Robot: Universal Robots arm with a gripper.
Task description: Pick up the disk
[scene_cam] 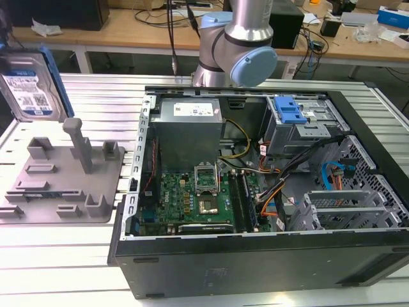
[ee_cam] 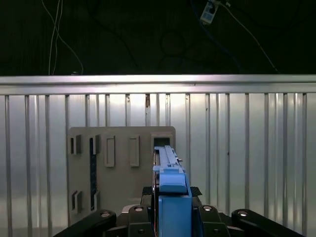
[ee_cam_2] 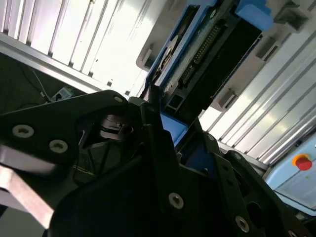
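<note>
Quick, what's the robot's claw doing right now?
End effector: shut on the disk, held up on edge above the grey holder tray.

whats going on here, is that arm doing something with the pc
The gripper is shut on the disk, a silver hard drive in a blue frame, and holds it upright in the air at the exterior view's left, above the grey holder tray on the slatted metal table. In both wrist views the blue frame sits clamped between the fingers. The open computer case sits beside the tray, toward the exterior view's right, apart from the disk.
</note>
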